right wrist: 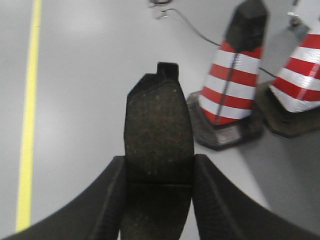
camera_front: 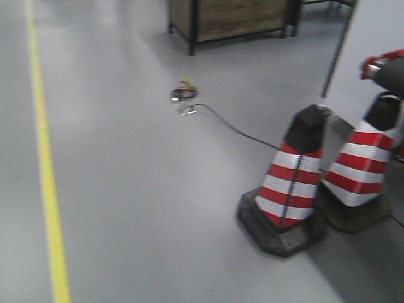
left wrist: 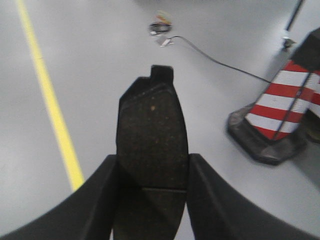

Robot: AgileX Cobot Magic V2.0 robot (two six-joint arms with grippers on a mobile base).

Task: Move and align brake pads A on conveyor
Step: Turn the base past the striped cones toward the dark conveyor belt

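Left fingers closed with no pad between them, held over grey floor [left wrist: 100,60], tips pointing away from wrist. Right fingers closed the same way with no pad. Line visible across each gripper's closed fingers. Conveyor not in any view. Yellow line [camera_front: 47,183] on floor at left. Two red-white cones [camera_front: 292,180] at right, black cable [camera_front: 237,129] running past them. Wooden crate [camera_front: 230,17] at back.
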